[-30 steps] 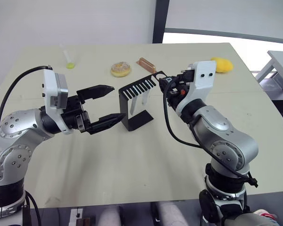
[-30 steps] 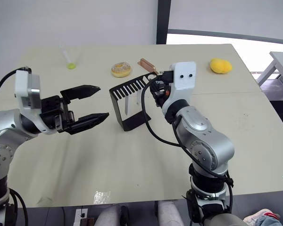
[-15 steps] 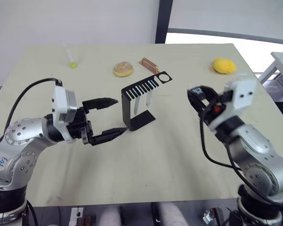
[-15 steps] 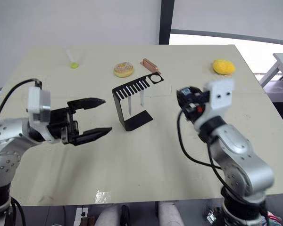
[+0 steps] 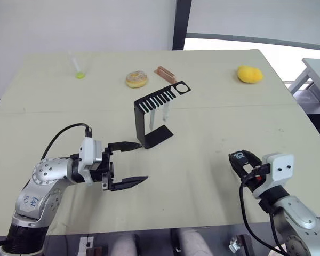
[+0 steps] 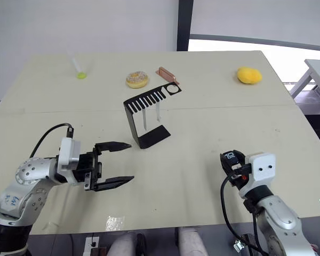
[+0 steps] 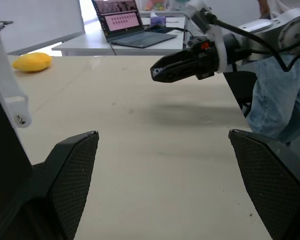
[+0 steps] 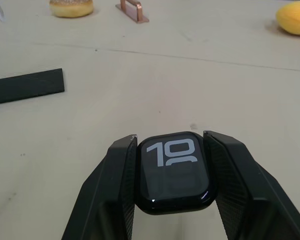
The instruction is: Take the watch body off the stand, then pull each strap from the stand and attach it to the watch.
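The black stand (image 5: 141,120) is upright in the middle of the table. Two white straps (image 5: 151,118) (image 5: 166,111) hang from its slotted top arm. My right gripper (image 6: 230,160) hovers over the table's front right, well away from the stand. It is shut on the watch body (image 8: 174,172), whose screen shows white digits. My left gripper (image 5: 143,162) is open and holds nothing, low over the table in front of and left of the stand. Its upper fingertip (image 5: 139,145) is close to the base's near corner. One strap (image 7: 11,91) hangs beside the left gripper in the left wrist view.
A doughnut (image 5: 136,79), a copper-coloured holder (image 5: 165,73), a yellow fruit-like object (image 5: 249,73) and a small clear tube with a yellow-green end (image 5: 78,71) lie along the far side. A person's leg in jeans (image 7: 280,100) is beyond the table's front edge.
My right gripper has drawn back from the stand's top arm to the front right, carrying the watch body. My left gripper has dropped lower and nearer the front edge, still open.
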Controlling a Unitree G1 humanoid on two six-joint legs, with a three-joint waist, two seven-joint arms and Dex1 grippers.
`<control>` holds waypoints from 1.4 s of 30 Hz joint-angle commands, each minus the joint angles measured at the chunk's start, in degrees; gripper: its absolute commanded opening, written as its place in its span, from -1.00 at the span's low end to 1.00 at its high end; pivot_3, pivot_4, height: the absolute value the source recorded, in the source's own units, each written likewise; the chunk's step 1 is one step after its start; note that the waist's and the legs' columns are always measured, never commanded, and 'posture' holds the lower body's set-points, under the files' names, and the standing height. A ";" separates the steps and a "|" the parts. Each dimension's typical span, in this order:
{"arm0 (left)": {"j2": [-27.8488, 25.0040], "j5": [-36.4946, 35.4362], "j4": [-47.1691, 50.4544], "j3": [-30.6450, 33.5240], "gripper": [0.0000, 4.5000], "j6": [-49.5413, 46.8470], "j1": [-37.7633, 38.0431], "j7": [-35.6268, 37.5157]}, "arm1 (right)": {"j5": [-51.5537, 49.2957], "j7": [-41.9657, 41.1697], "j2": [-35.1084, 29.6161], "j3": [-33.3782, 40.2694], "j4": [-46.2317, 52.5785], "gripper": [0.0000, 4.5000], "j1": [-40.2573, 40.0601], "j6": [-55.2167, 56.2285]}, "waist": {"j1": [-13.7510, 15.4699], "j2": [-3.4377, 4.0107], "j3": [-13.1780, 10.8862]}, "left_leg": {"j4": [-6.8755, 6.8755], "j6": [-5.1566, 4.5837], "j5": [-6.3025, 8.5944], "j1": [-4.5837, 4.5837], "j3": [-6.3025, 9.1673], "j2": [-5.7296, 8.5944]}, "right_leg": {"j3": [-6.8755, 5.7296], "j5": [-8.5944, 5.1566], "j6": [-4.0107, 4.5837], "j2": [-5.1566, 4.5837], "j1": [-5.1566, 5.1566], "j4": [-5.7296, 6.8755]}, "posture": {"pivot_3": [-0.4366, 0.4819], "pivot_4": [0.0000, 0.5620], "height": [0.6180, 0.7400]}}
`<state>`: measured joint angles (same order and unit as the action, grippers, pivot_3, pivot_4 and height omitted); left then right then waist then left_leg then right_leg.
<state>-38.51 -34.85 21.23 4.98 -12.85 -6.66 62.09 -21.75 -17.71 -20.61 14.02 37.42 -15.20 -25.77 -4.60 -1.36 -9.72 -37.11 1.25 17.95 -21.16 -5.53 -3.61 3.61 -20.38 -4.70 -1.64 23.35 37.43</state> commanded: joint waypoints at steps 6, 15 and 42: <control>0.16 2.26 -6.14 -2.03 1.00 6.19 -2.16 7.37 | 5.14 -3.59 0.08 -4.57 -12.78 -0.29 4.42 10.43 | 0.24 -0.01 0.00 | -0.08 -0.03 0.02 0.00 -0.01 0.02 | -0.01 0.01 0.01 -0.03 -0.01 0.05 | -0.05 -0.47 1.00; -0.85 2.02 -7.20 -2.77 1.00 3.90 -6.99 7.80 | 2.81 -7.08 -2.30 -3.77 -17.09 -0.29 7.58 9.60 | 1.28 0.00 0.00 | -0.12 -0.03 0.02 0.00 0.00 0.00 | -0.01 0.01 0.01 -0.02 0.00 0.11 | -0.05 -0.47 1.00; -3.04 2.15 -1.31 0.19 1.00 0.29 -4.09 2.91 | -1.85 -12.61 -2.02 -6.21 -27.66 -0.29 13.97 5.73 | 1.08 -0.18 0.13 | -0.18 -0.04 0.02 0.09 0.00 -0.07 | -0.01 0.02 0.03 0.03 -0.02 0.27 | -0.05 -0.47 1.00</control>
<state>-40.83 -31.98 18.07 3.56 -12.66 -10.56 65.50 -22.72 -28.50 -22.35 8.10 10.87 -0.99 -19.12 -3.52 -1.54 -9.59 -37.29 1.21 17.97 -21.06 -5.52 -3.68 3.59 -20.36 -4.66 -1.61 23.33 37.71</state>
